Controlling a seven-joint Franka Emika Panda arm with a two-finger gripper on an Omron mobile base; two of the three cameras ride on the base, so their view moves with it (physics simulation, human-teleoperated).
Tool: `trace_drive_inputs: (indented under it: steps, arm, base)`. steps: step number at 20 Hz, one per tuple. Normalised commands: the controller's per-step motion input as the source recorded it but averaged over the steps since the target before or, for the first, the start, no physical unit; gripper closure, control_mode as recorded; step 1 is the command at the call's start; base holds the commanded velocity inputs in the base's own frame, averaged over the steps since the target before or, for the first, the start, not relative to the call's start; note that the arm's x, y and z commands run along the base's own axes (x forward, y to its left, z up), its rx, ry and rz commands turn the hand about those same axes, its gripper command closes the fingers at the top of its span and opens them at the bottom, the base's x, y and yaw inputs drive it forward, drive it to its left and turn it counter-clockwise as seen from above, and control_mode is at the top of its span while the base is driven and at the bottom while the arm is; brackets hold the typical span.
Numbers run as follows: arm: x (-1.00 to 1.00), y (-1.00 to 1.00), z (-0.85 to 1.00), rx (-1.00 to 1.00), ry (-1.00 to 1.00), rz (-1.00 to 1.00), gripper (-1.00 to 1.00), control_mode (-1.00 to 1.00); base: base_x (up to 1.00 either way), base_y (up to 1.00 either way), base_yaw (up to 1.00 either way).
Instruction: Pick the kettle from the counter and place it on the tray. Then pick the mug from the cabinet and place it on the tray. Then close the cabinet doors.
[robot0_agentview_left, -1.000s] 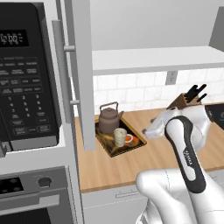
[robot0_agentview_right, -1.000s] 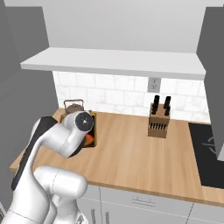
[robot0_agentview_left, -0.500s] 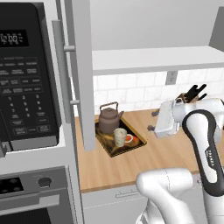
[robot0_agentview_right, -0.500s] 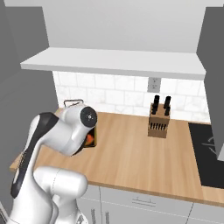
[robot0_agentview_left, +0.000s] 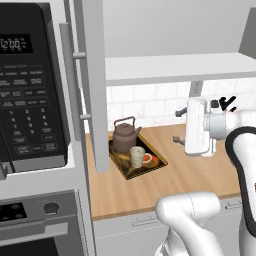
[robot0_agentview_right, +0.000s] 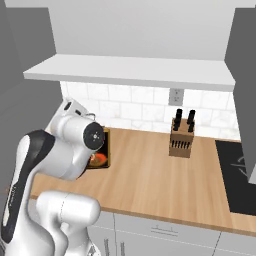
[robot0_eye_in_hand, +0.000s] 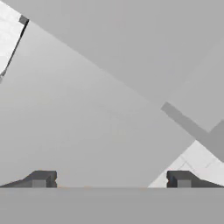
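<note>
Right now we are holding our gripper raised above the counter, its two dark fingertips standing spread wide apart with nothing between them. From the hand view we are looking at flat grey panels and a slice of white tile, so we cannot say exactly which surface we are facing. In the left base view our hand is showing side-on beside the backsplash, and its finger ends are showing there, spread apart.

The kettle is sitting upright on the tray, toward its back end, and the mug is standing just in front of it on the same tray, next to the orange-red spot. The tray is lying on the counter near the left end. In the right base view our own arm is covering most of the tray, leaving only an edge and a bit of orange showing; kettle and mug are hidden there.

One of the cabinet doors is standing open, seen nearly edge-on, and its lower edge is cutting off the tray's left corner. The cabinet shelf is showing pale from above; its interior is open to view. A knife block is standing farther right, partly hidden behind our arm in the left base view.
</note>
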Motion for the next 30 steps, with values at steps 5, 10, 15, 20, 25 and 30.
trace_drive_inputs:
  steps: [5,10,15,20,25,30]
  arm:
    - [-0.40,0.26,0.50,-0.13,-0.27,0.02,-1.00,-1.00]
    - [-0.42,0.23,0.29,-0.21,-0.01,0.12,-1.00,-1.00]
    - [-0.34,0.38,0.06,-0.21,0.00,0.09,-1.00,-1.00]
    - [-0.29,0.29,0.00,-0.20,-0.01,0.07,-1.00,-1.00]
    - [-0.23,0.37,0.02,-0.27,0.00,0.09,-1.00,-1.00]
    - [-0.19,0.27,0.02,-0.25,0.00,0.09,-1.00,-1.00]
  base:
    - [0.00,0.00,0.00]
    - [0.00,0.00,0.00]
    - [0.00,0.00,0.00]
    - [0.00,0.00,0.00]
    - [0.00,0.00,0.00]
    - [0.00,0.00,0.00]
